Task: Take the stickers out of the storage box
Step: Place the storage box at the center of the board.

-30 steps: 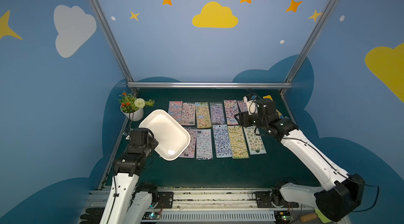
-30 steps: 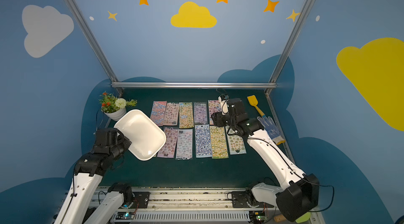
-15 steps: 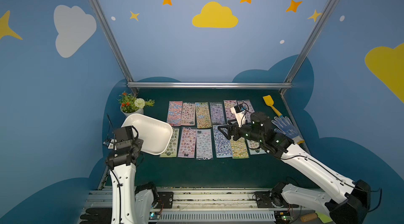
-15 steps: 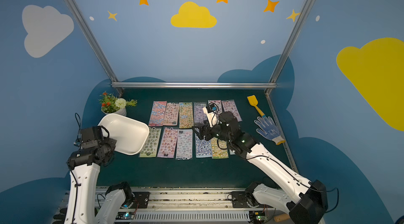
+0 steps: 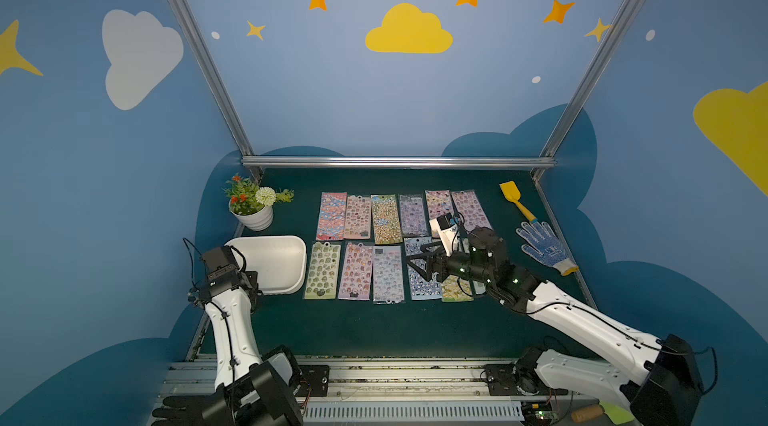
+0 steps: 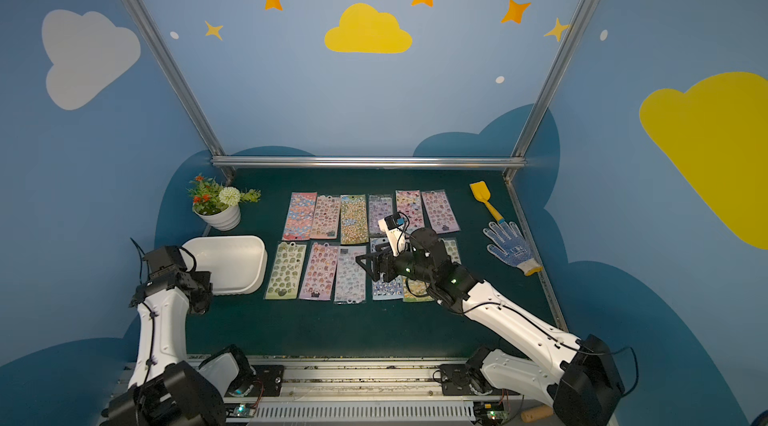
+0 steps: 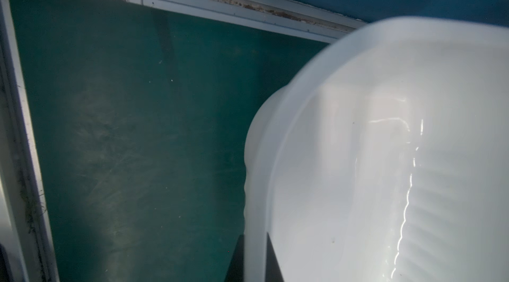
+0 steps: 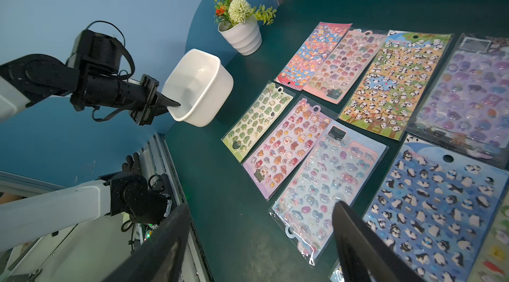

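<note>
- Left gripper [image 8: 173, 105] is clenched on the rim of the storage box [image 5: 286, 278], at the left edge of the table [image 5: 374, 332].
- Right gripper [image 5: 415, 265] is spread wide and empty above the stickers [image 5: 388, 218], which lie in two rows.
- Only the two wrist views show the rim grip plainly.

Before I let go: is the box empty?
Empty: the box shows only bare white inside in the right wrist view and both top views; the stickers lie on the mat.

Robot lab booth, cloud-painted walls [image 5: 332, 103]
</note>
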